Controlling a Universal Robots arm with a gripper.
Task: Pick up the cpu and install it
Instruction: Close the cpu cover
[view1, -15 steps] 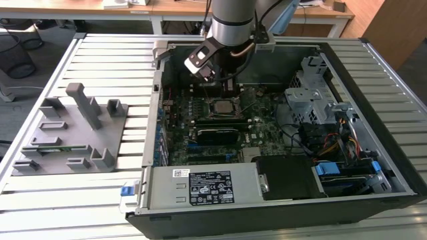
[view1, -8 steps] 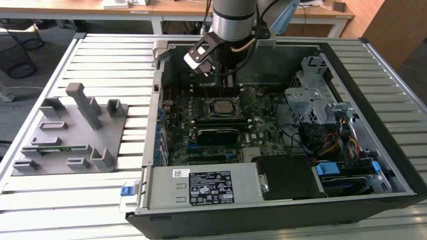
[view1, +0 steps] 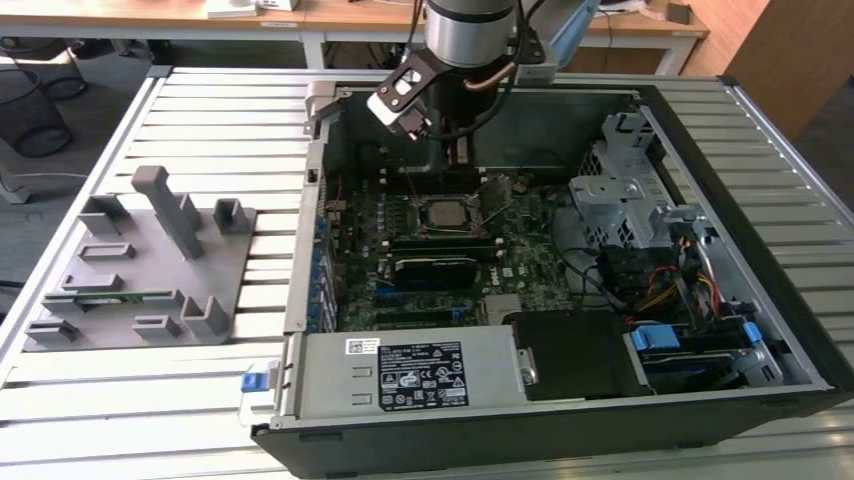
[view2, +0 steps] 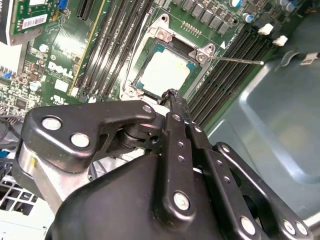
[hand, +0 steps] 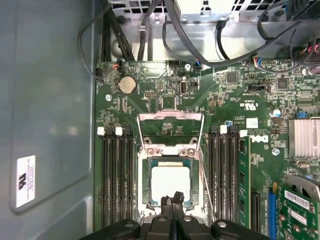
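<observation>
The cpu (view1: 441, 213), a small square chip with a shiny pale metal top, lies flat in the motherboard socket inside the open computer case. It appears in both wrist views (view2: 165, 72) (hand: 170, 182). The socket's metal load plate (hand: 170, 129) stands hinged open beside it, and the thin lever (view2: 235, 60) sticks out to one side. My gripper (view1: 461, 152) hangs a little above the socket, and its black fingertips (hand: 173, 198) (view2: 173, 96) are pressed together over the chip's near edge. It is shut, with nothing between the fingers.
Black memory slots (hand: 116, 175) flank the socket, and a green card (hand: 243, 175) stands in one of them. A drive cage (view1: 627, 190) and cables fill the case at the exterior view's right, with the power supply (view1: 400, 375) in front. A grey fixture tray (view1: 134, 260) lies outside the case.
</observation>
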